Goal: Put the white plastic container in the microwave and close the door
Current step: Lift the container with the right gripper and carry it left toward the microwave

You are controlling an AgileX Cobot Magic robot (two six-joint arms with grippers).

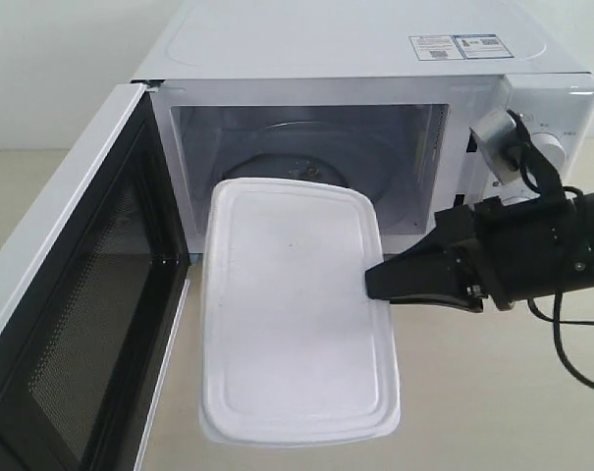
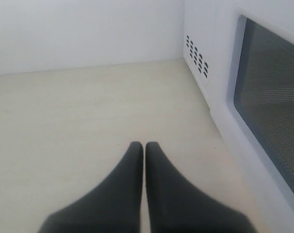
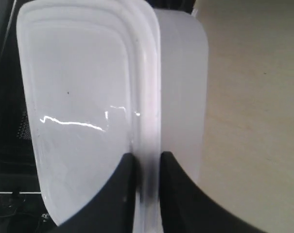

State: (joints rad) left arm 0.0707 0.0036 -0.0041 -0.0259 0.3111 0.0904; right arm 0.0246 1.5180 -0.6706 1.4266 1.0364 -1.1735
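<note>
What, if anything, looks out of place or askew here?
The white plastic container hangs in front of the open microwave, pinched only at one side rim by the right claw. Nothing looks spilled or damaged.

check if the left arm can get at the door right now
Probably yes. The left gripper, shut, hangs over the table with the outer face of the door beside it and nothing between them. Swinging it shut would have to wait, though: the container is not in the microwave yet.

white plastic container (image 1: 292,304) — translucent, glossy plastic
</note>
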